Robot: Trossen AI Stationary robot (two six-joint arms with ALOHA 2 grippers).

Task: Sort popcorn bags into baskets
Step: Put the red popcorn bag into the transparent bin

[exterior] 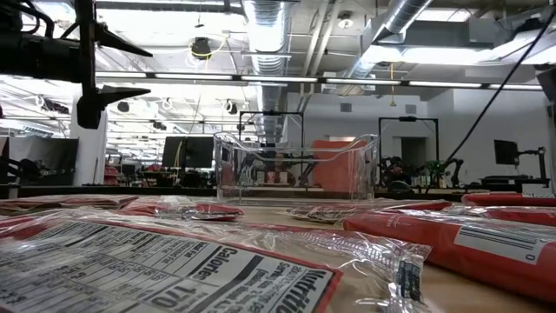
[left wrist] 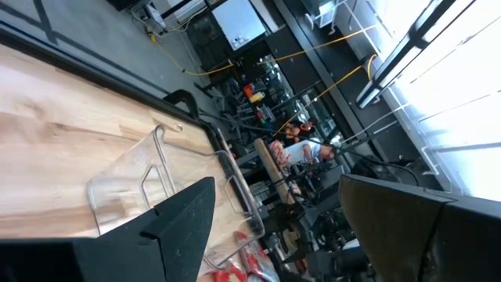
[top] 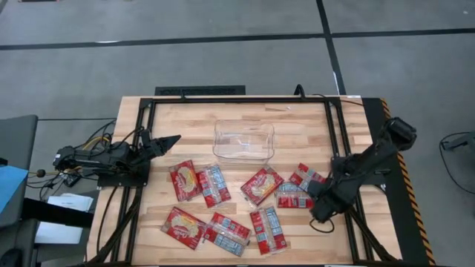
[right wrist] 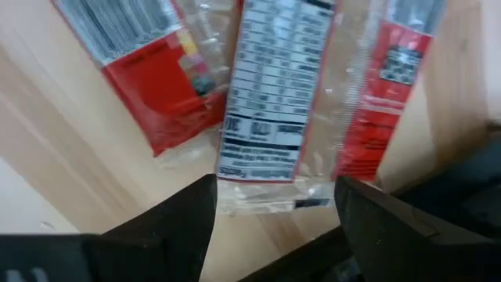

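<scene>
High view puts the right claw [top: 320,210] low over the tabletop [top: 297,126], at the right end of the scatter of popcorn bags. One bag [top: 293,196] lies just beside it, toward the middle of the tabletop, with another bag [top: 306,176] a little farther back. Right wrist view shows the two dark fingers [right wrist: 176,223] spread wide and bare, with the clear sealed end of a bag [right wrist: 274,102] lying between them and just ahead. That bag's long axis runs away from the claw, roughly in line with its reach, so the fingers stand to either side of the short end. Whether they touch the wrapper cannot be told. A second bag [right wrist: 145,63] lies beside it, angled off.

The basket [top: 243,140] sits empty at the middle back of the tabletop, behind the bags and well apart from the right claw. All eight or so bags lie on the wood, none in the basket.

The left claw [top: 169,139] waits at the left edge, raised, fingers apart and empty, pointed toward the basket. By my reading the right arm is the nearer one to this bag, and the next move calls for closing on it across its narrow width.
</scene>
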